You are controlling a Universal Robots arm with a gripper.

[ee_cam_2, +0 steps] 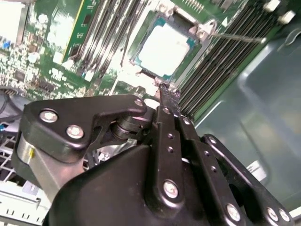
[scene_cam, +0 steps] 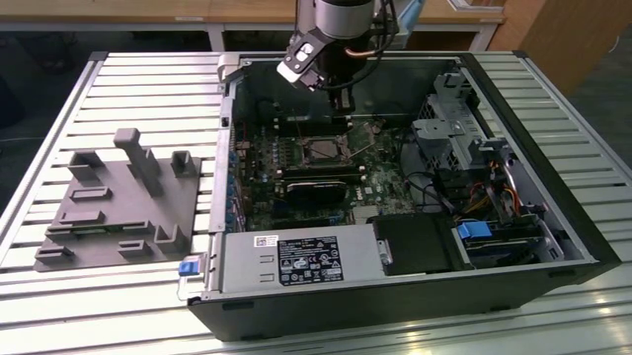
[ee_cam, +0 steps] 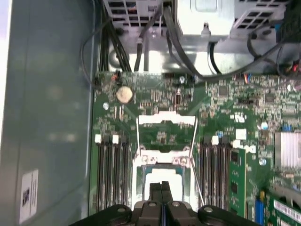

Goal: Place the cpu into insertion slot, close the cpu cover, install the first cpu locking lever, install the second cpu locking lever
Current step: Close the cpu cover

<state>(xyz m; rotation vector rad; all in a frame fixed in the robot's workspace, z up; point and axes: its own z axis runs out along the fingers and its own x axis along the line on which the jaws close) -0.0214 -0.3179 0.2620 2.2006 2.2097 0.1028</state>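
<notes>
The cpu [ee_cam_2: 164, 47], a pale square chip, lies in the insertion slot [ee_cam_2: 141, 63] on the green board; it also shows in the first wrist view [ee_cam: 160, 177]. The cpu cover [ee_cam: 167, 115], a silvery frame with a square window, stands swung open beyond the slot. Thin wire locking levers [ee_cam: 194, 141] [ee_cam_2: 235, 36] stick out unlatched beside the socket. My gripper [scene_cam: 343, 111] hangs inside the case just above the slot's edge. Its black fingers are pressed together with nothing between them, as both wrist views show [ee_cam_2: 165, 92] [ee_cam: 162, 187].
The open computer case [scene_cam: 582, 229] lies on a slatted table. Long black memory slots [ee_cam: 113, 174] flank the socket. A memory module, a power supply [scene_cam: 296, 262] and drive bays [scene_cam: 454, 133] crowd the case. A grey fixture tray [scene_cam: 118, 200] sits at the exterior view's left.
</notes>
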